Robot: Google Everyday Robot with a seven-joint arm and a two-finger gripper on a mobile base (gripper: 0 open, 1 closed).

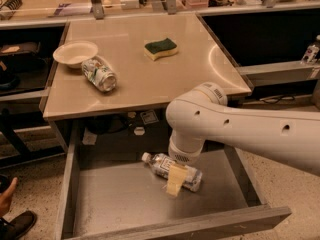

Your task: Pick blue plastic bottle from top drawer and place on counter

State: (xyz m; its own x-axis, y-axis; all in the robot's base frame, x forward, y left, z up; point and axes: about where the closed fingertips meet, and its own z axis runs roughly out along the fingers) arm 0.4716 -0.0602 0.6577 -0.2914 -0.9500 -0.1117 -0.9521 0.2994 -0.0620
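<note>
The blue plastic bottle [158,164], clear with a white cap and a pale patterned label, lies on its side on the bare bottom of the open top drawer [115,196], cap pointing left. My gripper [175,177] hangs from the white arm [250,131] that comes in from the right. It is down in the drawer over the bottle's middle and covers part of it. The bottle rests on the drawer floor. The beige counter [150,84] is directly above the back of the drawer.
On the counter are a white bowl [75,53], a green-and-white can [99,74] on its side and a green-yellow sponge [160,48]. Dark shelves flank the table. A person's shoe [12,226] shows at the bottom left.
</note>
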